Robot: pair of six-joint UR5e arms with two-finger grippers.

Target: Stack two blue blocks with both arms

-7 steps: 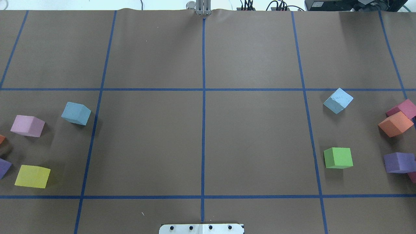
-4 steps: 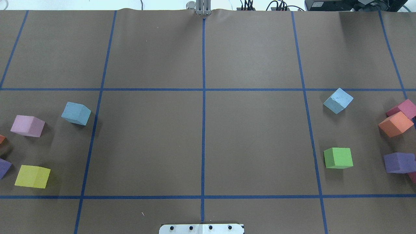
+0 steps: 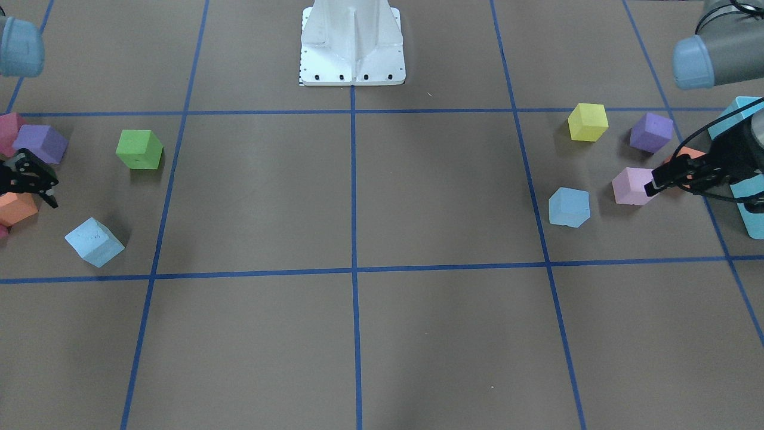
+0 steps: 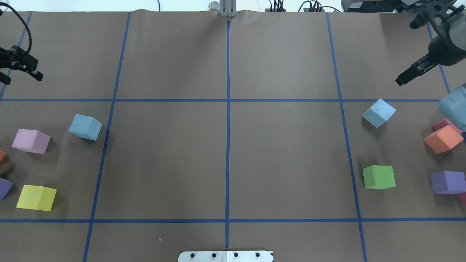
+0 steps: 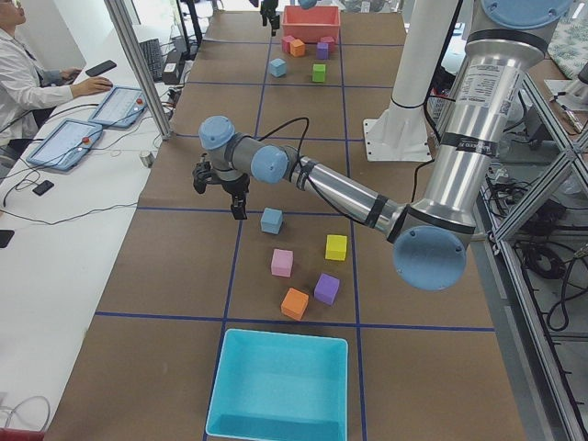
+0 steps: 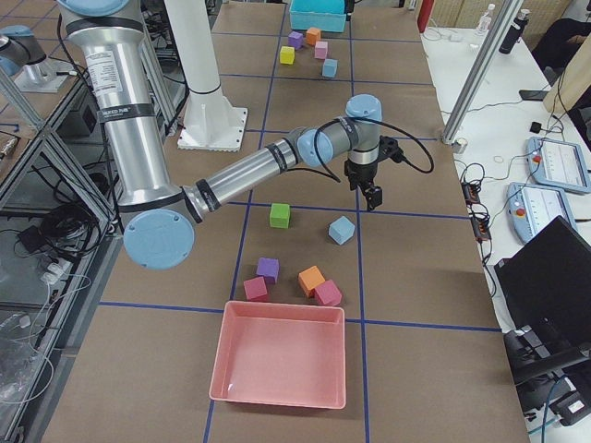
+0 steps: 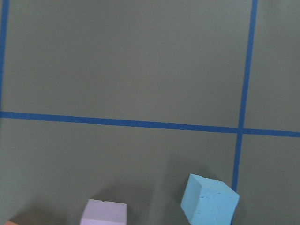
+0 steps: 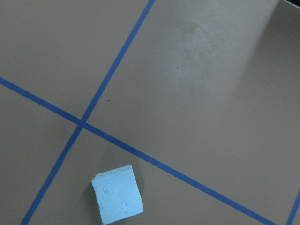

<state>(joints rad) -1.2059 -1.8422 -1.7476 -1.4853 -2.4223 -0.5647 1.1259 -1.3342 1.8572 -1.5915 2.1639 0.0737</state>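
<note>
One blue block (image 4: 85, 127) lies on the left part of the table; it also shows in the front view (image 3: 569, 207) and the left wrist view (image 7: 209, 205). The other blue block (image 4: 378, 112) lies on the right, turned at an angle; it also shows in the front view (image 3: 94, 241) and the right wrist view (image 8: 117, 194). My left gripper (image 4: 20, 77) hangs open and empty above the table, beyond the left block. My right gripper (image 4: 406, 54) hangs open and empty, beyond the right block. Both blocks rest on the table, untouched.
Pink (image 4: 30, 141), yellow (image 4: 36, 197) and purple (image 4: 4, 187) cubes lie near the left block. Green (image 4: 378, 177), orange (image 4: 442, 139) and purple (image 4: 447, 182) cubes lie near the right one. A turquoise bin (image 5: 276, 386) and a pink bin (image 6: 282, 365) stand at the table ends. The white pedestal (image 3: 352, 42) stands at the centre.
Both grippers have come into the overhead view at the far left and far right corners. No cube has moved.
</note>
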